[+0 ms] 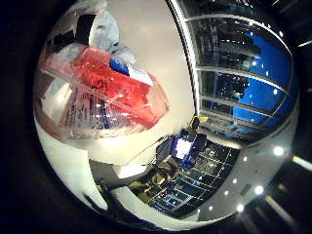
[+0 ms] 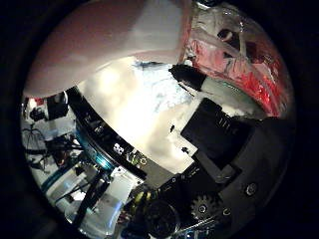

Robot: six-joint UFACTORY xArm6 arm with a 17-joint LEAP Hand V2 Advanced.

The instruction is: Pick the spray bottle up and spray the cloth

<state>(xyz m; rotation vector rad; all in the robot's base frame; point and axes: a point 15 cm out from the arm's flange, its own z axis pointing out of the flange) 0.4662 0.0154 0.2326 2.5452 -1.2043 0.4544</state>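
Spray bottle [image 1: 105,95] lies slantwise across palm, fingers [image 2: 219,134] curled round it

Hand [image 2: 224,149] seen close to the palm, black and white parts with a gear showing; fingers curled around the spray bottle [image 1: 105,95], holding it against the palm.

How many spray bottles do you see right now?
1. The spray bottle, clear with red liquid, sits close against the palm, beside the hand. No cloth shows in either view; anything below may be hidden.
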